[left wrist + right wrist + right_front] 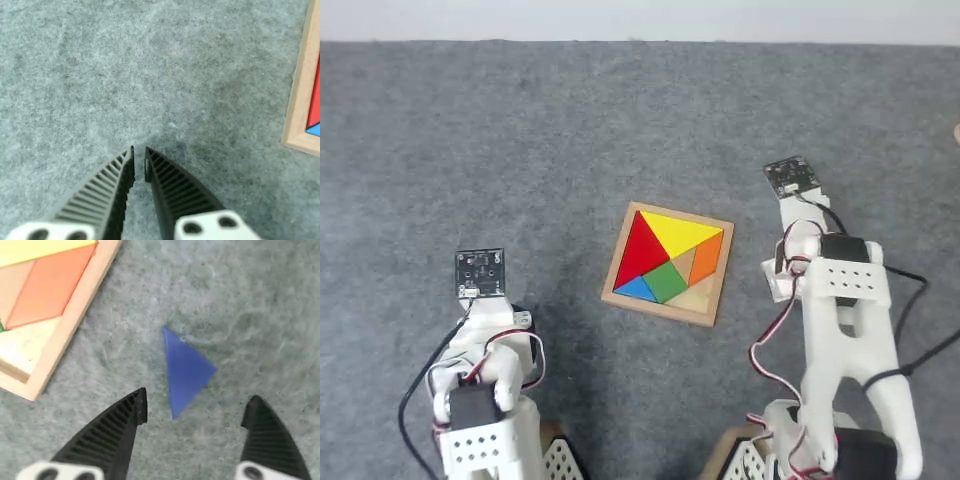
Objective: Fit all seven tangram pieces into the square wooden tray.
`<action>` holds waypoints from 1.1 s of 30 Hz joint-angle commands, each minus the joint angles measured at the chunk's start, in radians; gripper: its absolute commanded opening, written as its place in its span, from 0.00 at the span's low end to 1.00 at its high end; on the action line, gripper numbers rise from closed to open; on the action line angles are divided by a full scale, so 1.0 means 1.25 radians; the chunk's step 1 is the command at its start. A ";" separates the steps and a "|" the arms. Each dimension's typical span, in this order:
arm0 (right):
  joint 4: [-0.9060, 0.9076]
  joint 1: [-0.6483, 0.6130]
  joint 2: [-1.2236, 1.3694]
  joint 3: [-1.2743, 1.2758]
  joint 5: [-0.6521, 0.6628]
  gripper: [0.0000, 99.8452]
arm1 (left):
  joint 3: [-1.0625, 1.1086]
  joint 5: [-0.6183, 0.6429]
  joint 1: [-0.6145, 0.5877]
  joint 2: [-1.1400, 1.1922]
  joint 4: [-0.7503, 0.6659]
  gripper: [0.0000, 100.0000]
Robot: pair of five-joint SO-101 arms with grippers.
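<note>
Now, flat blue triangle (186, 371) beside wooden tray (75, 320) — right claw (197, 394) spread, left claw (139, 148) clenched.

Wooden tray (300, 100) partly past the edge

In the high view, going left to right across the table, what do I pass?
left arm → wooden tray, with the red triangle and then the orange piece inside it → right arm
</note>
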 commanded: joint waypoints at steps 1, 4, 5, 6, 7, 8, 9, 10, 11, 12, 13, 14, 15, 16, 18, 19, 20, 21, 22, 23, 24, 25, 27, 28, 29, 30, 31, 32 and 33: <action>-0.009 0.019 0.056 -0.055 0.036 0.32 | -0.004 -0.004 0.005 -0.014 0.002 0.04; -0.019 0.019 0.166 -0.095 0.054 0.32 | -0.004 -0.004 0.005 -0.014 0.002 0.04; -0.020 0.018 0.202 -0.112 0.061 0.32 | -0.004 -0.004 0.005 -0.014 0.002 0.04; -0.020 0.018 0.234 -0.133 0.070 0.32 | -0.004 -0.004 0.005 -0.014 0.002 0.04; -0.020 0.019 0.262 -0.152 0.071 0.32 | -0.004 -0.004 0.005 -0.014 0.002 0.04; -0.020 0.020 0.289 -0.171 0.072 0.32 | -0.004 -0.004 0.005 -0.014 0.002 0.04; -0.020 0.020 0.312 -0.189 0.072 0.32 | -0.004 -0.004 0.005 -0.014 0.002 0.04; -0.023 0.020 0.328 -0.203 0.074 0.32 | -0.004 -0.004 0.005 -0.014 0.002 0.04; -0.023 0.015 0.342 -0.215 0.076 0.32 | -0.004 -0.004 0.005 -0.014 0.002 0.04; -0.023 0.014 0.352 -0.223 0.076 0.32 | -0.004 -0.004 0.005 -0.014 0.002 0.04; -0.021 0.014 0.357 -0.230 0.076 0.32 | -0.004 -0.004 0.005 -0.014 0.002 0.04; -0.021 0.014 0.359 -0.231 0.075 0.31 | -0.004 -0.004 0.005 -0.014 0.002 0.04; -0.021 0.014 0.361 -0.231 0.079 0.30 | -0.004 -0.004 0.005 -0.014 0.002 0.04; -0.021 0.014 0.366 -0.231 0.079 0.27 | -0.004 -0.004 0.005 -0.014 0.002 0.04; -0.034 0.010 0.368 -0.231 0.081 0.22 | -0.004 -0.004 0.005 -0.014 0.002 0.04; -0.037 0.009 0.368 -0.231 0.082 0.19 | -0.004 -0.004 0.005 -0.014 0.002 0.04; -0.037 0.007 0.368 -0.231 0.095 0.17 | -0.004 -0.004 0.005 -0.014 0.002 0.04; -0.037 0.004 0.369 -0.228 0.102 0.16 | -0.004 -0.004 0.005 -0.014 0.002 0.04; -0.037 0.004 0.369 -0.228 0.098 0.17 | -0.004 -0.004 0.005 -0.014 0.002 0.04; -0.037 0.004 0.369 -0.228 0.090 0.17 | -0.004 -0.004 0.005 -0.014 0.002 0.04; -0.037 0.006 0.369 -0.228 0.088 0.18 | -0.004 -0.004 0.005 -0.014 0.002 0.04; -0.037 0.006 0.369 -0.228 0.088 0.18 | -0.004 -0.004 0.005 -0.014 0.002 0.04; -0.033 0.006 0.369 -0.227 0.085 0.18 | -0.004 -0.004 0.005 -0.014 0.002 0.04; -0.031 0.006 0.369 -0.226 0.085 0.18 | -0.004 -0.004 0.005 -0.014 0.002 0.04; -0.030 0.006 0.369 -0.221 0.083 0.17 | -0.004 -0.004 0.005 -0.014 0.002 0.04; -0.031 0.004 0.369 -0.215 0.083 0.16 | -0.004 -0.004 0.005 -0.014 0.002 0.04; -0.031 0.004 0.369 -0.210 0.082 0.15 | -0.004 -0.004 0.005 -0.014 0.002 0.04; -0.031 0.008 0.369 -0.207 0.069 0.16 | -0.004 -0.004 0.005 -0.014 0.002 0.04; -0.031 0.015 0.369 -0.206 0.042 0.17 | -0.004 -0.004 0.005 -0.014 0.002 0.04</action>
